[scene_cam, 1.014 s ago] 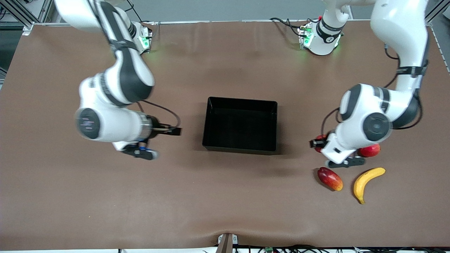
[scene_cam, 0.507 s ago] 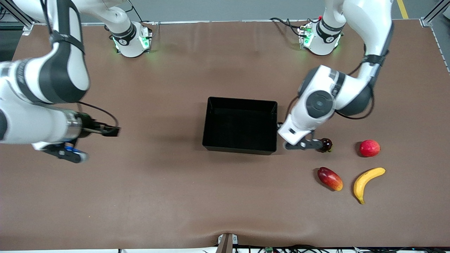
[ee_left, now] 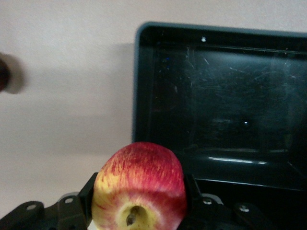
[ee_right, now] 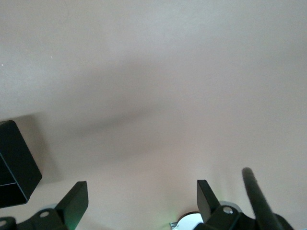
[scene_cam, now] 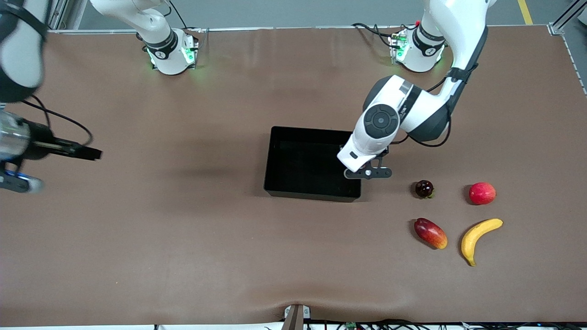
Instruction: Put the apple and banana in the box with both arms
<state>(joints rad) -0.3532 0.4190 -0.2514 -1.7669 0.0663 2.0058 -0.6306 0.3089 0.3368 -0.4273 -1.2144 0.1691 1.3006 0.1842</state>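
Front view: the left gripper (scene_cam: pixel 368 173) is held over the box (scene_cam: pixel 275 160) wall at the left arm's end; the banana (scene_cam: pixel 479 233) lies on the table (scene_cam: pixel 183 238).

Left wrist view: the apple (ee_left: pixel 140 188) is pinched between the fingers (ee_left: pixel 87 194).

Right wrist view: the right gripper (ee_right: pixel 139 201), fingers spread, is held over bare table.

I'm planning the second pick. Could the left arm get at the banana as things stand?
Probably not yet: the left pincer is shut on the apple over the box edge. Once it lets go, the banana lies uncovered at the left arm's end of the table, apart from the mango-like fruit.
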